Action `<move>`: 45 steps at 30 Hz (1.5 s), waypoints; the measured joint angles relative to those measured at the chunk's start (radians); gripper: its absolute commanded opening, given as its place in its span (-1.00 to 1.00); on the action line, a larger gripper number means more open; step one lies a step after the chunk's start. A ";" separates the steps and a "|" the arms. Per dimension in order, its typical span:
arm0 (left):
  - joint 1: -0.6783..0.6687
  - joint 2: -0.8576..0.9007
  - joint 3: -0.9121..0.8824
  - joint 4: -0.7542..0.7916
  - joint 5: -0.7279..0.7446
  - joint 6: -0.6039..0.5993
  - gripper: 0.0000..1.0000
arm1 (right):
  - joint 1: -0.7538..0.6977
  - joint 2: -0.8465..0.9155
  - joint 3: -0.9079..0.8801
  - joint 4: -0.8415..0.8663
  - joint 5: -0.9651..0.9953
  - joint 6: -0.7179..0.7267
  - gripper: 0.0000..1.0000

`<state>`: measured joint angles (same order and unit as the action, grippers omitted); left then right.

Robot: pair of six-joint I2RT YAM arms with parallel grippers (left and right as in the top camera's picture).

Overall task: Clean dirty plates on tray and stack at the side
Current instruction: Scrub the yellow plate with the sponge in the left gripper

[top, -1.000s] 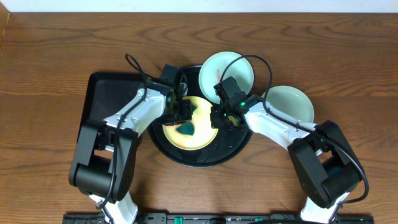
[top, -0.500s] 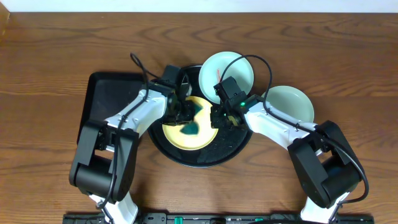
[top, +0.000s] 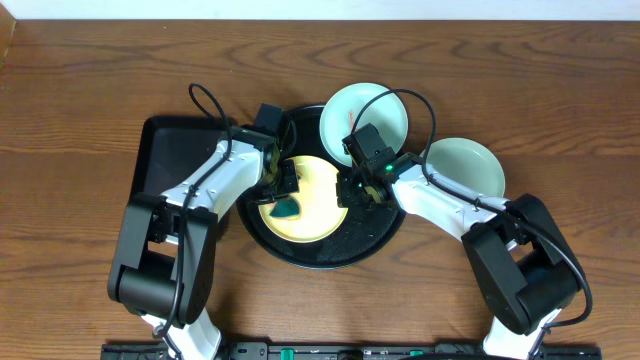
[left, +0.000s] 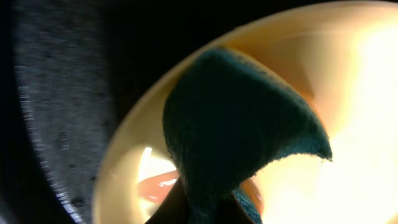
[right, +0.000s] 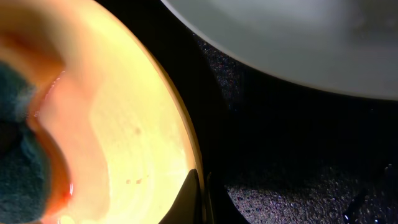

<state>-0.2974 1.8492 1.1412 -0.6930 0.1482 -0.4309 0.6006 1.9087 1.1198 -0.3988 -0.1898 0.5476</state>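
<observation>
The pale yellow plate point(top: 315, 205) lies in the round black tray point(top: 330, 252). My left gripper point(top: 283, 190) is shut on a dark teal sponge point(top: 287, 209) that presses on the plate's left side; in the left wrist view the sponge point(left: 236, 134) covers a red smear point(left: 158, 185) on the yellow plate point(left: 348, 93). My right gripper point(top: 354, 189) is shut on the yellow plate's right rim point(right: 189, 155). One mint-blue plate point(top: 365, 115) sits at the tray's far edge. The other mint-blue plate point(top: 462, 165) lies on the table to the right.
A rectangular black tray point(top: 170, 165) lies left of the round tray, under my left arm. Cables loop above both wrists. The wooden table point(top: 80, 90) extends around.
My left gripper has dragged the sponge from the plate's centre toward its left side. My right gripper has held still on the rim.
</observation>
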 measured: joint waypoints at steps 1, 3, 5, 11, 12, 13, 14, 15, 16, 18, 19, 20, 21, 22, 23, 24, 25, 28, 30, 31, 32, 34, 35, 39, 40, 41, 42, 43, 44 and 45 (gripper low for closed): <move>0.000 0.000 0.003 -0.007 -0.013 0.000 -0.85 | 0.000 0.000 0.000 0.000 0.000 0.000 -0.98; 0.000 0.000 0.006 -0.011 -0.029 0.002 -0.85 | 0.000 0.000 0.000 0.000 0.000 0.000 -0.98; 0.000 0.000 0.009 -0.016 -0.040 0.010 -0.85 | 0.000 0.000 0.000 0.000 0.000 0.000 -0.98; 0.000 0.000 0.011 -0.023 -0.074 0.020 -0.85 | 0.000 0.000 0.000 0.000 0.000 0.000 -0.98; 0.000 0.000 0.011 -0.023 -0.077 0.020 -0.85 | 0.000 0.000 0.000 0.000 0.000 0.000 -0.98; 0.000 0.000 0.011 -0.023 -0.078 0.020 -0.85 | 0.000 0.000 0.000 0.001 0.000 0.000 -0.98; 0.000 0.000 0.011 -0.023 -0.079 0.021 -0.85 | 0.000 0.000 0.000 0.001 -0.001 0.000 -0.98; -0.001 0.000 0.011 -0.023 -0.079 0.027 -0.85 | 0.000 0.000 0.000 0.001 -0.001 0.000 -0.98; -0.002 0.000 0.011 -0.023 -0.076 0.037 -0.85 | 0.000 0.000 0.000 0.001 -0.002 0.000 -0.98; -0.003 0.000 0.011 -0.022 -0.061 0.066 -0.85 | 0.000 0.000 0.000 0.001 -0.002 0.000 -0.99; -0.003 0.000 0.011 -0.021 -0.046 0.081 -0.85 | 0.000 0.000 0.000 0.001 -0.001 0.000 -0.98; -0.003 0.000 0.012 -0.018 -0.026 0.100 -0.85 | 0.000 0.000 0.000 0.001 -0.001 0.000 -0.98; -0.001 0.000 0.012 -0.016 -0.002 0.117 -0.85 | 0.000 0.000 0.000 0.000 0.000 0.000 -0.98; 0.000 0.000 0.012 -0.011 0.032 0.140 -0.85 | -0.002 0.000 0.000 0.000 0.003 0.000 -0.98; 0.001 0.000 0.012 -0.006 0.071 0.161 -0.85 | -0.002 0.000 0.000 0.000 0.003 0.000 -0.98; 0.000 0.000 0.012 0.001 0.114 0.181 -0.85 | -0.002 0.000 0.000 0.000 0.004 0.000 -0.98; -0.002 0.001 0.012 0.005 0.152 0.197 -0.85 | -0.003 0.000 0.000 0.000 0.004 0.000 -0.98; -0.012 0.001 0.012 0.015 0.237 0.227 -0.85 | -0.003 0.000 0.000 0.000 0.005 -0.001 -0.98; -0.016 0.001 0.012 0.018 0.272 0.239 -0.85 | -0.003 0.000 0.000 0.000 0.005 -0.001 -0.98; -0.016 0.001 0.012 0.019 0.286 0.245 -0.85 | -0.003 0.000 0.000 0.000 0.005 -0.001 -0.98; -0.016 0.001 0.012 0.021 0.304 0.249 -0.85 | -0.003 0.000 0.000 0.000 0.005 -0.001 -0.98; -0.016 0.001 0.012 0.022 0.338 0.253 -0.85 | -0.003 0.000 0.000 0.000 0.006 -0.001 -0.98; -0.016 0.001 0.011 0.023 0.355 0.255 -0.85 | -0.003 0.000 0.000 0.000 0.006 -0.001 -0.98; -0.016 0.001 0.011 0.023 0.404 0.261 -0.85 | -0.003 0.000 0.000 0.000 0.006 -0.001 -0.98; -0.016 0.001 0.010 0.024 0.415 0.264 -0.85 | -0.003 0.000 0.000 0.000 0.006 -0.001 -0.98; -0.016 0.001 0.009 0.024 0.423 0.265 -0.85 | -0.003 0.000 0.000 -0.001 0.006 -0.001 -0.98; -0.016 0.001 0.007 0.024 0.430 0.268 -0.85 | -0.003 0.000 0.000 -0.001 0.006 -0.001 -0.98; -0.016 0.001 0.003 0.026 0.435 0.270 -0.85 | -0.003 0.000 0.000 -0.001 0.006 -0.001 -0.98; -0.016 0.001 0.000 0.029 0.437 0.271 -0.85 | -0.003 0.000 0.000 0.000 0.007 -0.001 -0.98; -0.016 0.001 -0.003 0.032 0.437 0.272 -0.85 | -0.003 0.000 0.000 -0.001 0.007 -0.001 -0.98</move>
<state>-0.3134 1.8503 1.1385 -0.6605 0.5854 -0.1593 0.5980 1.9087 1.1198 -0.3996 -0.1829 0.5468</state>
